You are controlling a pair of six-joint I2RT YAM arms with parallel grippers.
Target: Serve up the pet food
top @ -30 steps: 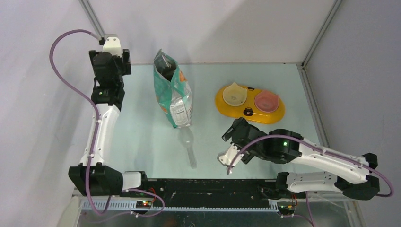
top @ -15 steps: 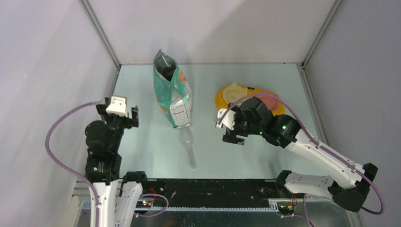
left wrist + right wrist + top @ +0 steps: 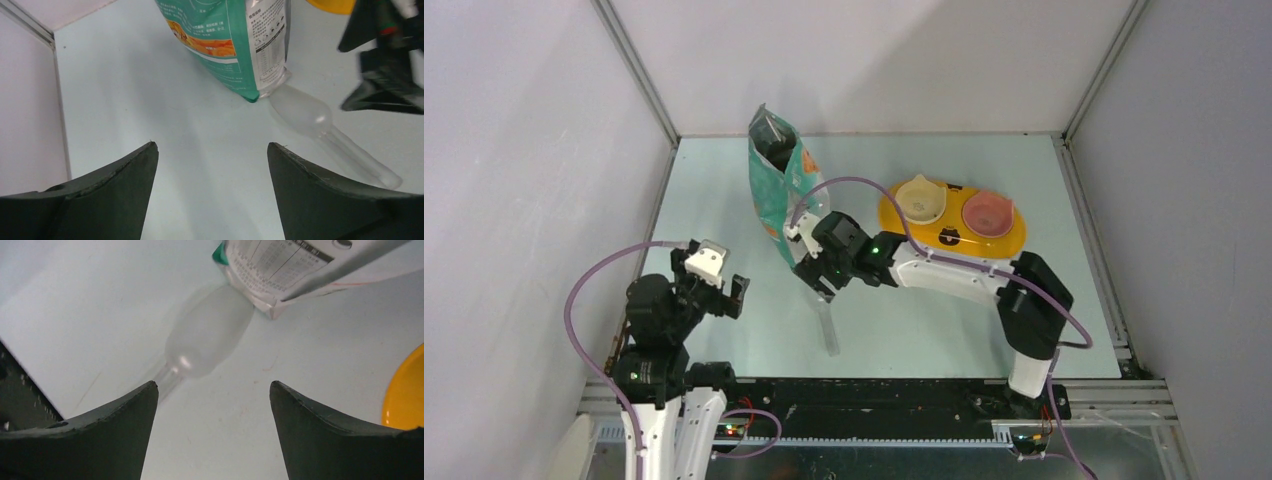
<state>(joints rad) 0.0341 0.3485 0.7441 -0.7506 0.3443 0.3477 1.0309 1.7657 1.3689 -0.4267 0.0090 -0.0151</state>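
The teal-and-white bag (image 3: 786, 195) stands upright at the back middle, its top open; the pet food itself is hidden. The clear plastic scoop (image 3: 828, 325) lies on the table in front of the bag, bowl end at the bag's base. My right gripper (image 3: 818, 274) is open and hovers over the scoop's bowl; in the right wrist view the scoop (image 3: 210, 332) lies just ahead of the open gripper (image 3: 214, 382), under the bag's bottom edge (image 3: 280, 265). My left gripper (image 3: 715, 285) is open and empty at the near left; its view (image 3: 210, 145) shows the bag (image 3: 230, 40) and scoop (image 3: 305, 107) ahead.
The yellow double-bowl feeder (image 3: 951, 240) sits right of the bag with a cream bowl (image 3: 921, 200) and a pink bowl (image 3: 987, 213); its rim shows in the right wrist view (image 3: 407, 395). Grey walls enclose the table on three sides. The right arm spans the middle.
My right arm has swung left from beside the feeder to over the scoop at the bag's base. My left arm has drawn back from the far left corner to the near left.
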